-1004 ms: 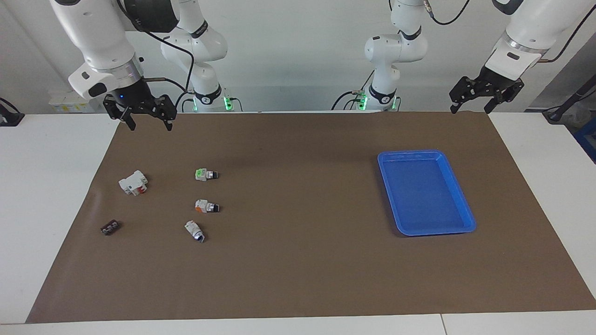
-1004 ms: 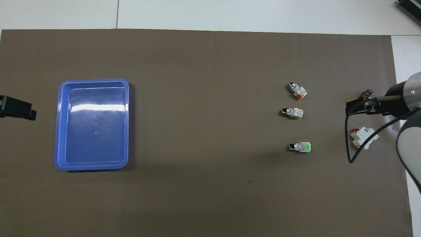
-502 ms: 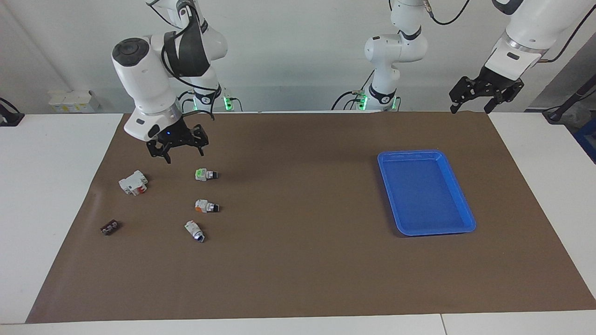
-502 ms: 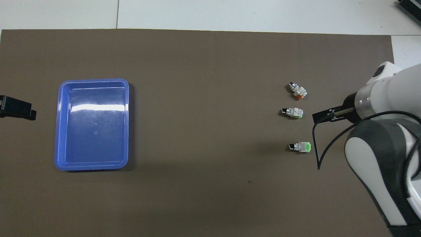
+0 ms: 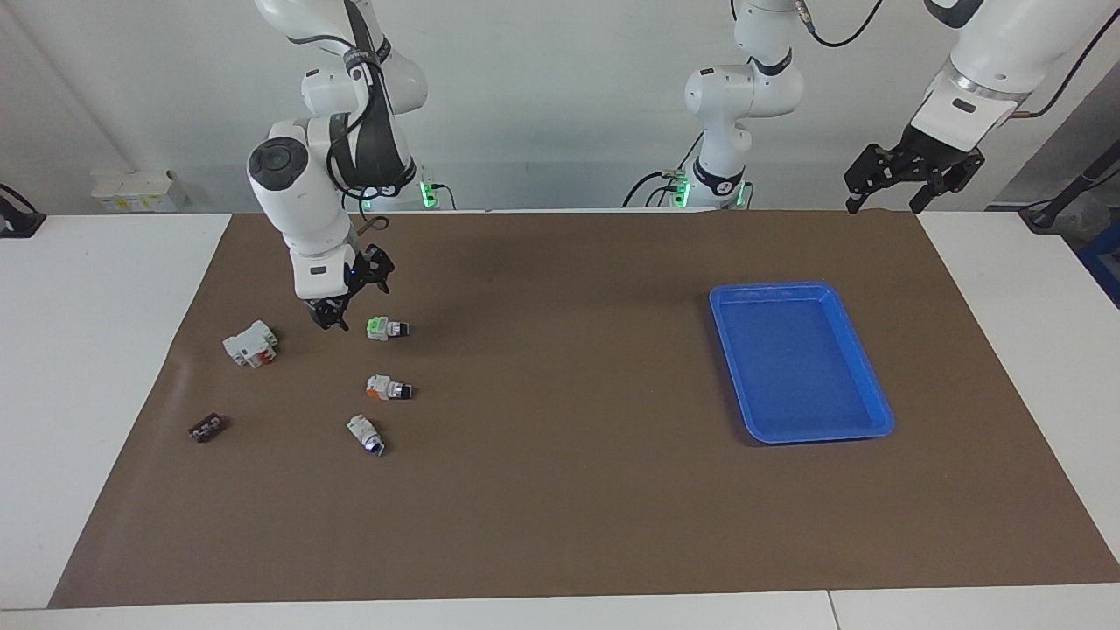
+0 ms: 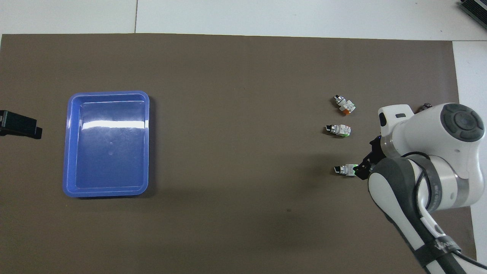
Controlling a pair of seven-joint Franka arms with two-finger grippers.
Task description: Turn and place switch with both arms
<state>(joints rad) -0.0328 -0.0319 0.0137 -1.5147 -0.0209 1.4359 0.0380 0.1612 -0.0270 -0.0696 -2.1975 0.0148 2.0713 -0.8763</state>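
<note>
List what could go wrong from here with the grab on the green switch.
1. The open right gripper hangs just beside the switch's green end, not over its middle; a descent from here could knock it aside rather than straddle it.
2. The switch is small and lies on its side; the fingers may close unevenly and let it roll.
3. The left gripper waits open, high beside the tray; the handover needs a long reach.

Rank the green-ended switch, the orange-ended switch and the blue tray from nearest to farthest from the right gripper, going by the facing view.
1. green-ended switch: just beside the open right gripper.
2. orange-ended switch: farther from the robots than the green-ended one.
3. blue tray: toward the left arm's end of the table.
</note>
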